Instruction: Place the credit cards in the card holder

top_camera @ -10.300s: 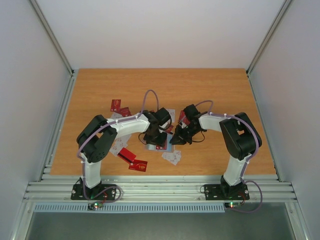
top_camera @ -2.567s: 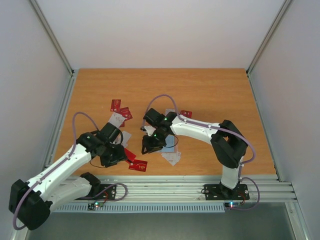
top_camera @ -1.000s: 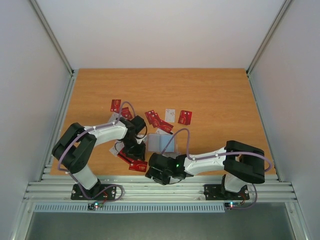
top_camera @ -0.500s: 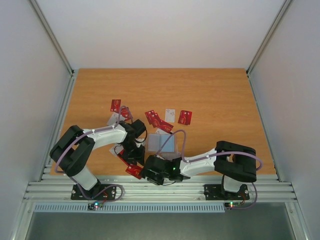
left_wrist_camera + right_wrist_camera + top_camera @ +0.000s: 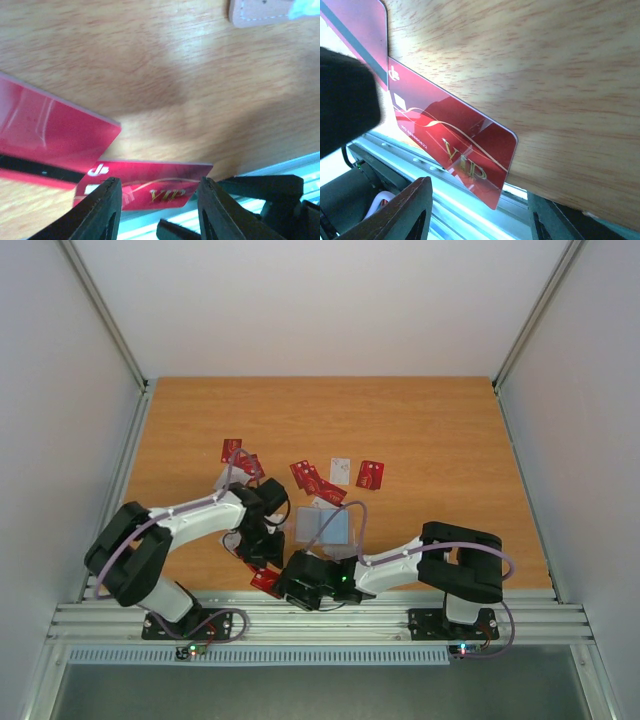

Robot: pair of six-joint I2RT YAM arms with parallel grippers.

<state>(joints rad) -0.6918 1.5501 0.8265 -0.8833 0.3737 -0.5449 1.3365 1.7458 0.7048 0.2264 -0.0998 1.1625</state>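
The card holder (image 5: 325, 527) lies open near mid-table, its blue-grey inside up. A red VIP credit card (image 5: 266, 582) (image 5: 150, 189) (image 5: 455, 150) juts over the table's near edge. My left gripper (image 5: 262, 558) (image 5: 160, 200) hangs open just above it, a finger on either side. My right gripper (image 5: 292, 590) (image 5: 480, 215) is open too, low at the edge, facing the card's overhanging corner. Beside it lies a second red card (image 5: 45, 145) with a black stripe. More red cards (image 5: 318, 483) and a white card (image 5: 340, 470) lie beyond the holder.
Two red cards (image 5: 240, 457) sit at the left rear, two overlapping red cards (image 5: 370, 475) to the right. A metal rail (image 5: 400, 615) runs along the near table edge (image 5: 560, 175). White walls enclose the wooden table (image 5: 420, 430). The two grippers are very close together.
My right gripper slid left along the near edge up to the red VIP card. That card shifted toward the edge. My left gripper moved slightly nearer the edge.
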